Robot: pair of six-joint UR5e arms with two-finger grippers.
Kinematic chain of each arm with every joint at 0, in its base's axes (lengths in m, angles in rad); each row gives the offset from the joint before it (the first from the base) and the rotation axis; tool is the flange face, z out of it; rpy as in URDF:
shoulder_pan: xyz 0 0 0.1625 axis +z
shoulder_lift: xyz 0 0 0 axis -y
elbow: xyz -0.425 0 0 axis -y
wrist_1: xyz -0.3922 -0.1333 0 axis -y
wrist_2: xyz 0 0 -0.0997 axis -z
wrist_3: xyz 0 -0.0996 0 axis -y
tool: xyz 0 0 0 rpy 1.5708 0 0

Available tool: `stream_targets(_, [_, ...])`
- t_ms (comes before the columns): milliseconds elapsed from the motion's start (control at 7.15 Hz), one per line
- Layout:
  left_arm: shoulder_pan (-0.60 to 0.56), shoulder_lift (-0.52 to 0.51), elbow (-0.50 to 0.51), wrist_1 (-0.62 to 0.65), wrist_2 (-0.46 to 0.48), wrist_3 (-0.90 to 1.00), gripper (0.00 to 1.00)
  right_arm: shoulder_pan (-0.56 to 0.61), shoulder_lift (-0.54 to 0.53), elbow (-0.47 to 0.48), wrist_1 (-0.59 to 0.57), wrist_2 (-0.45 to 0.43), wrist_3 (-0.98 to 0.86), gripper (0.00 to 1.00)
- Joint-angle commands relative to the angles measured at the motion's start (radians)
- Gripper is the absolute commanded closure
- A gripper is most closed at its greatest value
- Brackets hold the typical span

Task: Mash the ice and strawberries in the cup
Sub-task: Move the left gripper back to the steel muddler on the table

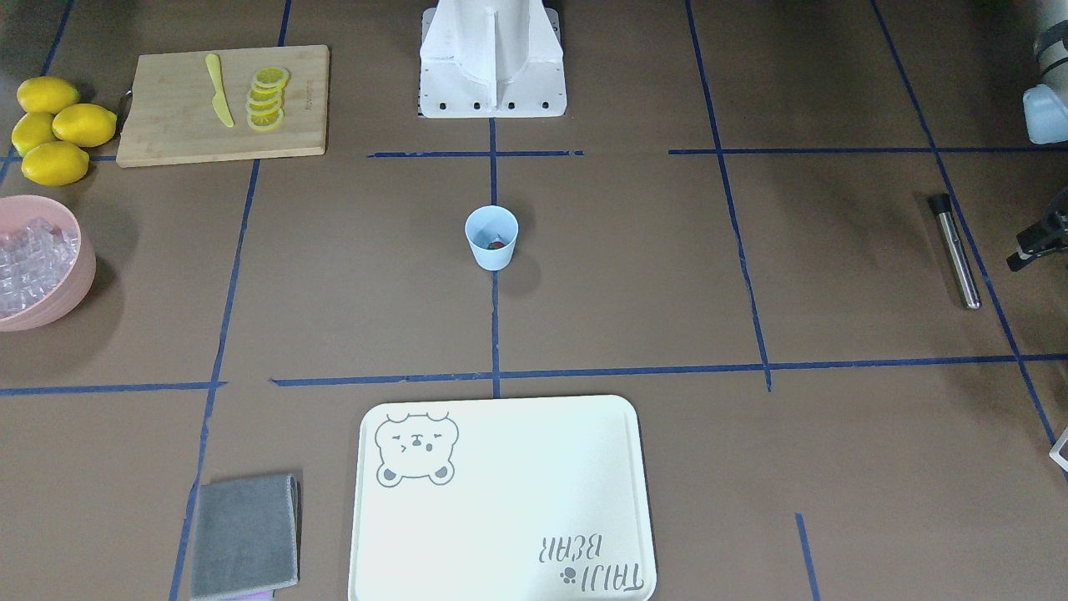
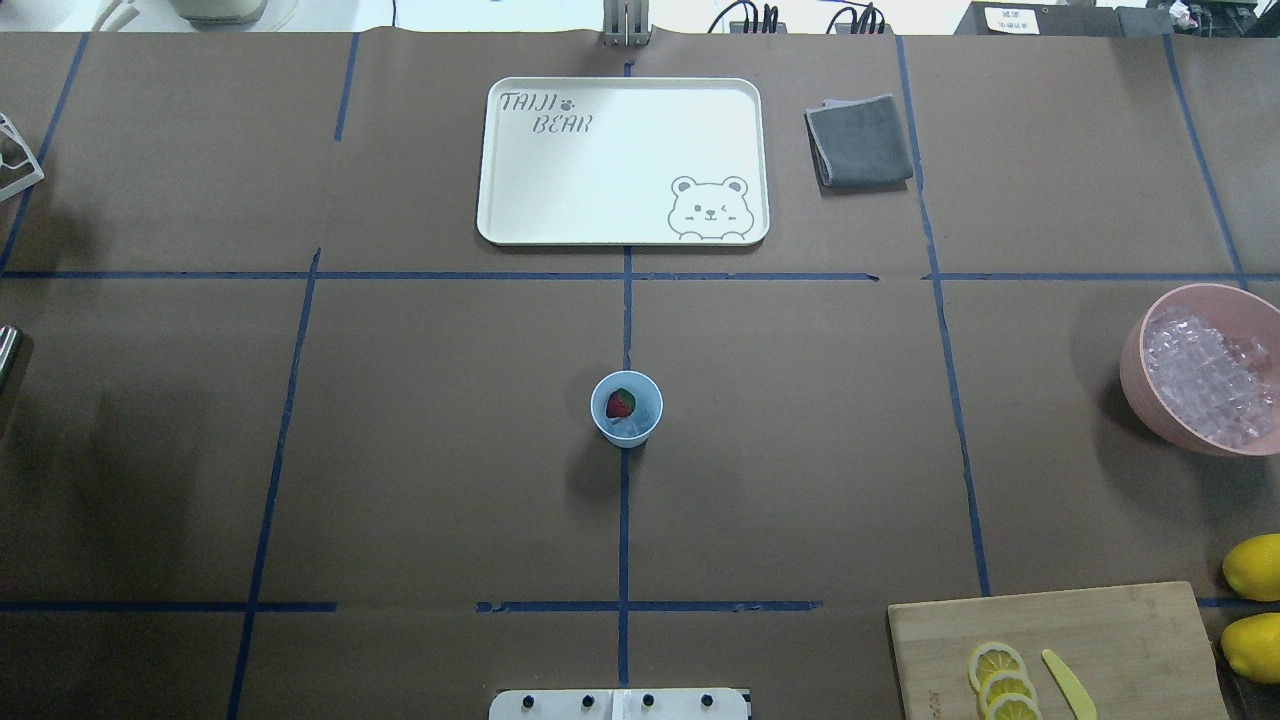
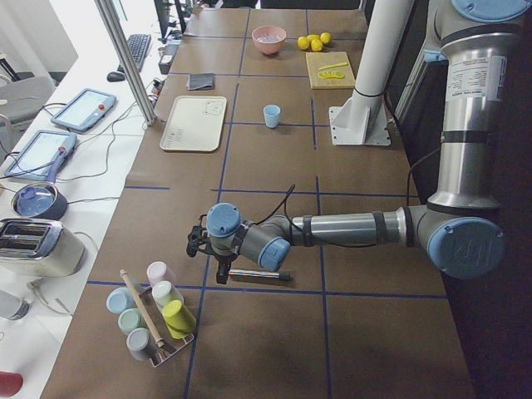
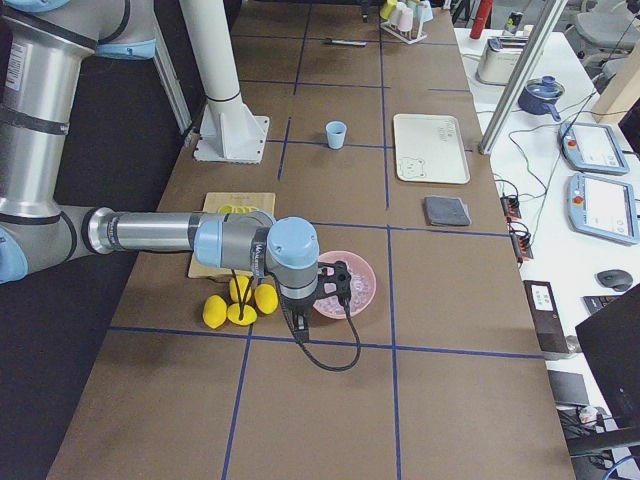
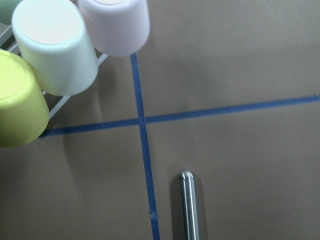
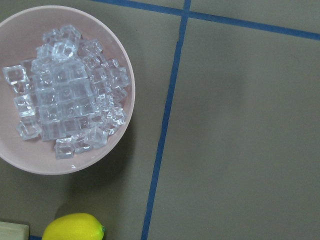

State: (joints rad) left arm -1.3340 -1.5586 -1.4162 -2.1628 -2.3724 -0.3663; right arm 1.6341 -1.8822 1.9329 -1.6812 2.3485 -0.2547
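Small light-blue tapered plastic cup (image 2: 626,408) upright at desk centre, one red strawberry (image 2: 620,404) inside; clear ice cubes (image 2: 1205,375) in pink bowl (image 2: 1133,375) far right; right gripper (image 4: 343,277) near bowl, left gripper (image 3: 198,242) near steel rod (image 3: 259,273); both are spread wide open.

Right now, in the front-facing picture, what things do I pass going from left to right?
lemons → cutting board → cup → metal rod. The bowl, cloth and tray overlap these, so I skip them.
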Motion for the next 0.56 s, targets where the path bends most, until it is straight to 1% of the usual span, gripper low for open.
stream_targets(0, [0.08, 0.0, 0.104, -0.174, 0.025, -0.094, 0.0, 0.0, 0.0, 0.0, 0.0, 0.0, 0.0, 0.01])
stream_targets(140, [0.119, 0.0, 0.118, -0.198, 0.068, -0.106, 0.0, 0.0, 0.0, 0.0, 0.0, 0.0, 0.0, 0.01])
stream_targets(420, [0.148, -0.001, 0.126, -0.199, 0.07, -0.108, 0.01, 0.0, 0.0, 0.0, 0.0, -0.002, 0.0, 0.01])
